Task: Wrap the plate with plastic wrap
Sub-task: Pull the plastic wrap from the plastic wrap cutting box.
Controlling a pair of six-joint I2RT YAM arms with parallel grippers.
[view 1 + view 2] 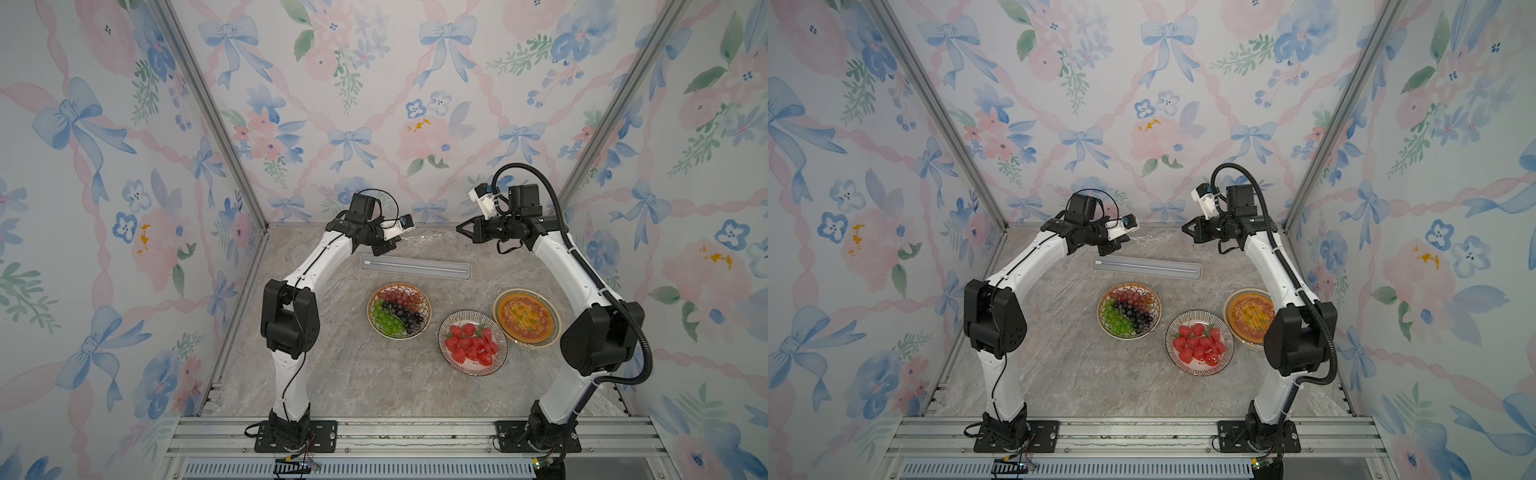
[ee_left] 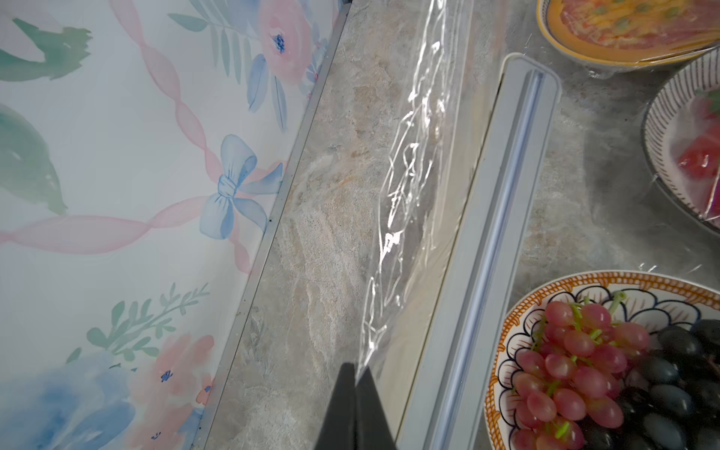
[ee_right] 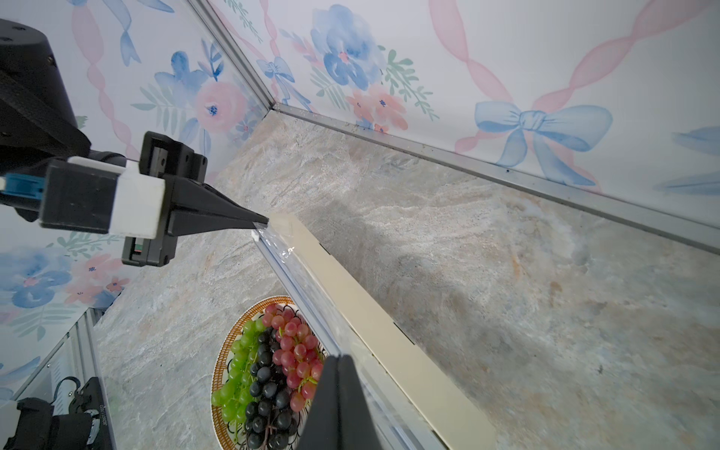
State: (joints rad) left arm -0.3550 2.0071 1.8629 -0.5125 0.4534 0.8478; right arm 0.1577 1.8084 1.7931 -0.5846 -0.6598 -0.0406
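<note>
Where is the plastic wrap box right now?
In both top views the plastic wrap box lies crosswise at the table's back centre, just behind the grape plate.

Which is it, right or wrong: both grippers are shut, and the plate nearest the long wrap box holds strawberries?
Wrong on the fruit: the plate nearest the wrap box holds grapes, as both top views show. The left gripper and right gripper are indeed shut.

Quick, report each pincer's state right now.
Left pincer: closed, pinching one end of the plastic wrap.
Right pincer: closed, seemingly pinching the other end of it.
</note>
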